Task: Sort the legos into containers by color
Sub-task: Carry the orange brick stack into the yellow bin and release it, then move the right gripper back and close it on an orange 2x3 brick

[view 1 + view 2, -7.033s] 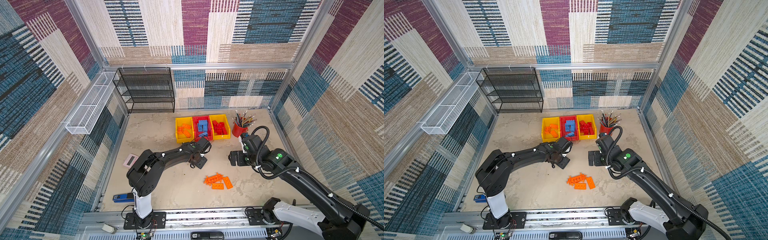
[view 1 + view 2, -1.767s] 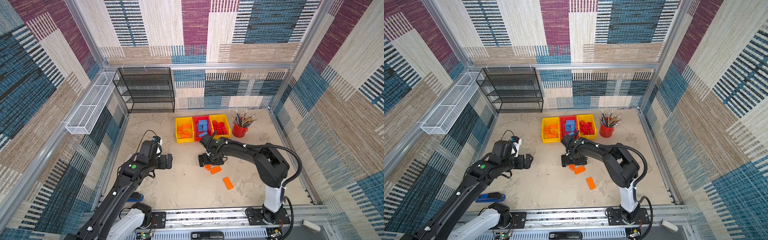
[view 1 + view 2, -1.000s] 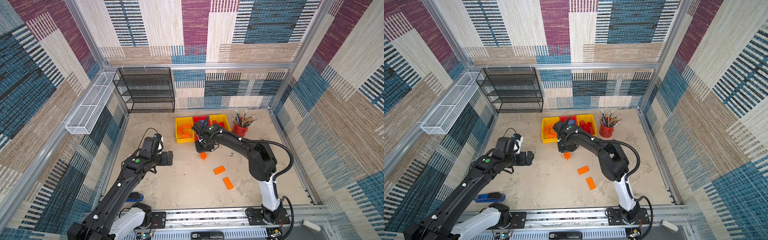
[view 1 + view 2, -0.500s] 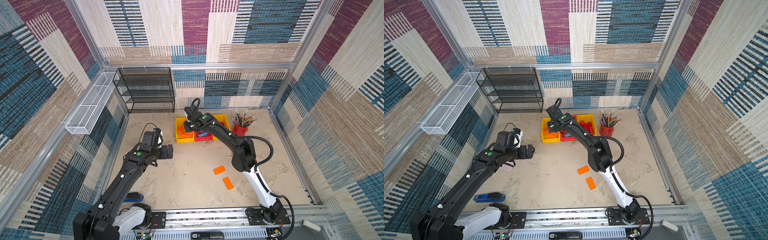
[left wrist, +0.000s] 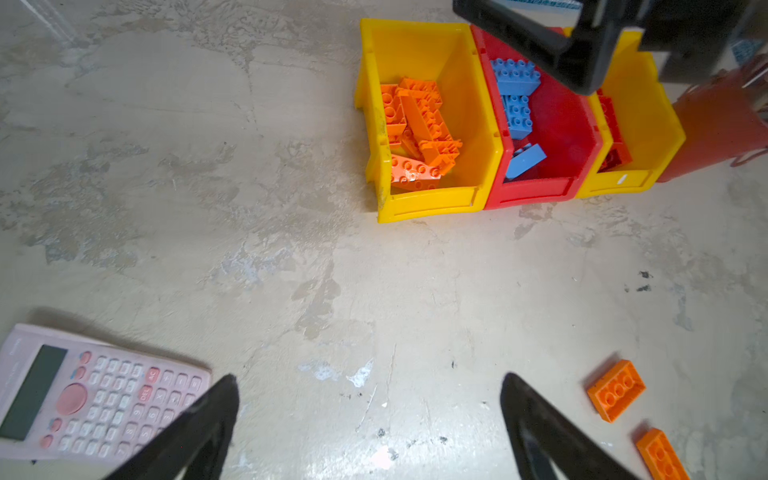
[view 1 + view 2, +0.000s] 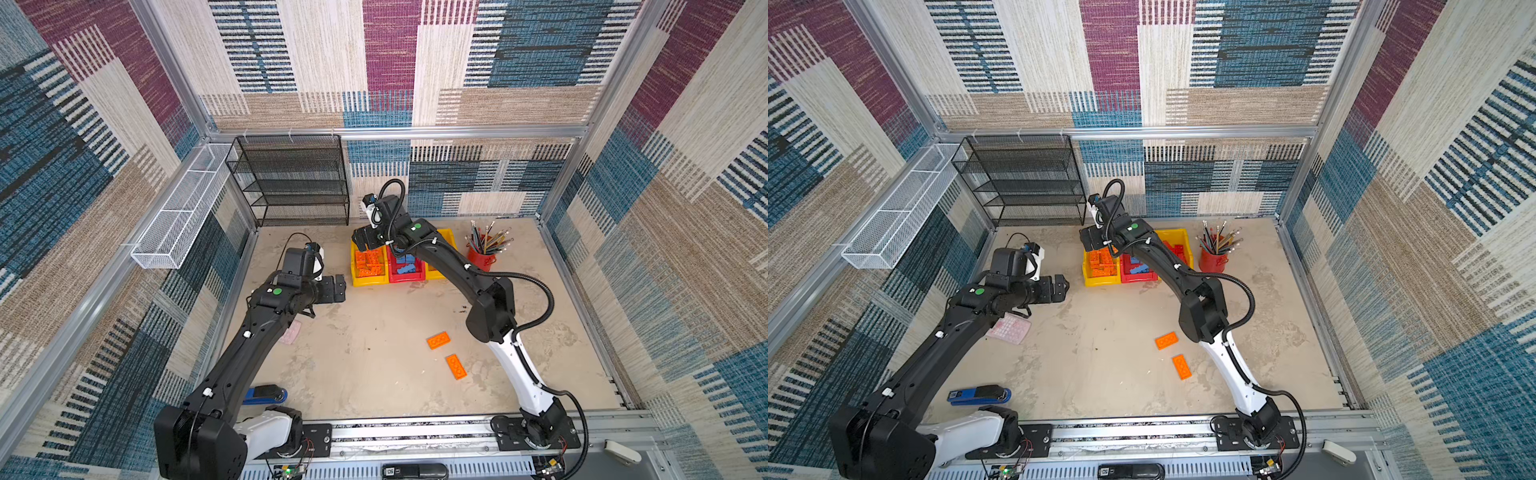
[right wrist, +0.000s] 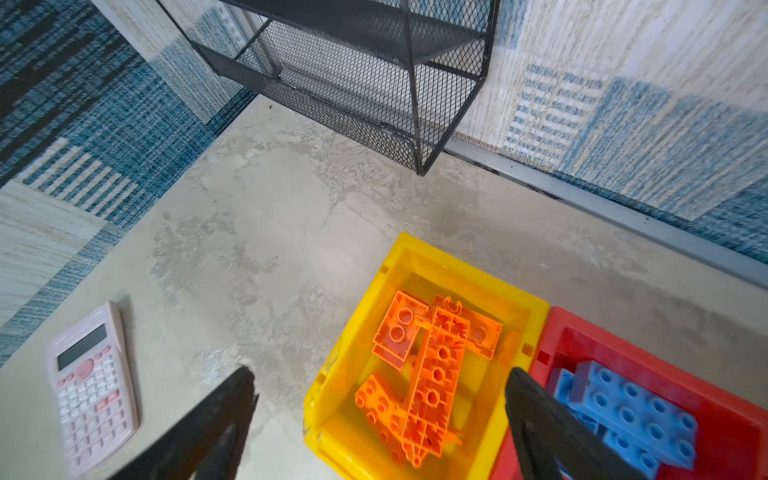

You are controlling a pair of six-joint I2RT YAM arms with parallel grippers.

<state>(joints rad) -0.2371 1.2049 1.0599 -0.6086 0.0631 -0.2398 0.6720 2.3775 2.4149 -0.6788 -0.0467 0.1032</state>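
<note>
Three containers stand in a row at the back. The left yellow bin (image 6: 368, 282) (image 7: 457, 264) holds orange legos (image 5: 415, 129), among them a toothed plate (image 7: 438, 374). The red bin (image 6: 405, 277) (image 5: 532, 195) holds blue legos (image 7: 631, 403). The right yellow bin (image 5: 615, 187) holds red ones. Two orange bricks (image 6: 438, 340) (image 6: 456, 366) lie loose on the table, also seen in the left wrist view as bricks (image 5: 616, 390) (image 5: 660, 453). My right gripper (image 6: 365, 241) (image 7: 379, 371) hangs open and empty above the left yellow bin. My left gripper (image 6: 338, 286) (image 5: 368, 380) is open and empty over bare table, left of the bins.
A red pencil cup (image 6: 482, 257) stands right of the bins. A black mesh rack (image 6: 299, 183) (image 7: 353, 62) is against the back wall, and a white mesh basket (image 6: 178, 216) hangs on the left wall. A pink calculator (image 6: 1011, 328) (image 5: 83, 399) and a blue stapler (image 6: 266, 395) lie at the left.
My right gripper carried an orange brick from the table to above the left yellow bin and opened; the brick is no longer in it. The left arm edged toward the back.
</note>
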